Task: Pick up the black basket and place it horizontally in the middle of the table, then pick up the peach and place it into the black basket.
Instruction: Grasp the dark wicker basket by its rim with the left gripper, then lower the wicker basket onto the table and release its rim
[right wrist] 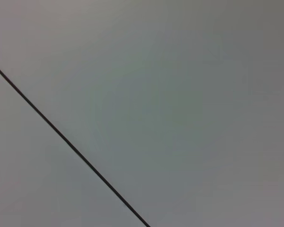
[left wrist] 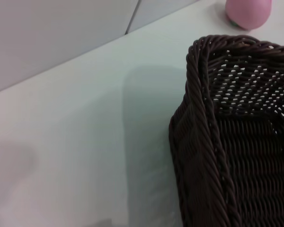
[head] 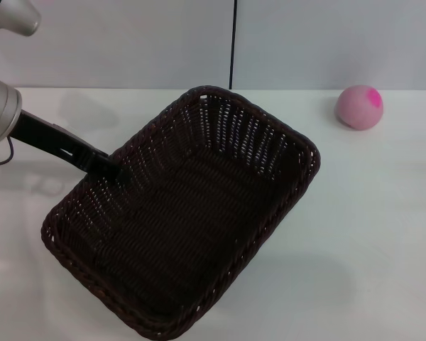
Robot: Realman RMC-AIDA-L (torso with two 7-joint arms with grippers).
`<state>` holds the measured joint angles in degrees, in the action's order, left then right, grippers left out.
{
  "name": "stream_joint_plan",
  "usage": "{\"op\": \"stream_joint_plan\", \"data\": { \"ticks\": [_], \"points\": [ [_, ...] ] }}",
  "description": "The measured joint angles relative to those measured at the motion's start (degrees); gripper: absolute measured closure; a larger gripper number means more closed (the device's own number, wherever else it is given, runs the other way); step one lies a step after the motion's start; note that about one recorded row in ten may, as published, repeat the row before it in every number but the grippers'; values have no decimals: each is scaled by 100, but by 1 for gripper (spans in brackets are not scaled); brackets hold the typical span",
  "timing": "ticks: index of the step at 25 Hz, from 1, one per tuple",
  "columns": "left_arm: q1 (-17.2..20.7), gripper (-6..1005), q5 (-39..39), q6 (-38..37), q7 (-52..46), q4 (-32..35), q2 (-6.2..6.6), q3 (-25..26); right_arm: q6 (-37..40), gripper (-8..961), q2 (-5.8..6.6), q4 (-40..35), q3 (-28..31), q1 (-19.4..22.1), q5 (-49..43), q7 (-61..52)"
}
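The black basket (head: 192,213) lies at a slant on the white table (head: 369,227), one corner towards the back and one towards the front left. My left gripper (head: 116,170) reaches in from the left and is shut on the basket's left rim, its dark fingers merging with the weave. The left wrist view shows that braided rim (left wrist: 203,142) close up. The peach (head: 359,106) sits on the table at the back right, apart from the basket; it also shows in the left wrist view (left wrist: 248,12). My right gripper is out of view.
A pale wall with a dark vertical seam (head: 233,42) stands behind the table. The right wrist view shows only a grey surface with a dark line (right wrist: 71,146).
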<state>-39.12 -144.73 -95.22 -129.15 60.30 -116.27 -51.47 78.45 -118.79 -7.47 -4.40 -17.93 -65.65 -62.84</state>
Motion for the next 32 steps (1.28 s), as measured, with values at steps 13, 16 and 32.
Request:
{"op": "stream_joint_plan", "data": {
  "ticks": [13, 16, 32],
  "points": [
    [-10, 558, -37, -9, 46, -32, -26, -13, -126, 387, -4, 0, 15, 18, 0, 0],
    [-12, 686, -30, -11, 47, -17, -27, -13, -151, 386, -4, 0, 46, 19, 2, 0],
    [133, 824, 994, -219, 630, 573, -52, 65, -164, 387, -4, 7, 63, 12, 10, 0]
  ]
}}
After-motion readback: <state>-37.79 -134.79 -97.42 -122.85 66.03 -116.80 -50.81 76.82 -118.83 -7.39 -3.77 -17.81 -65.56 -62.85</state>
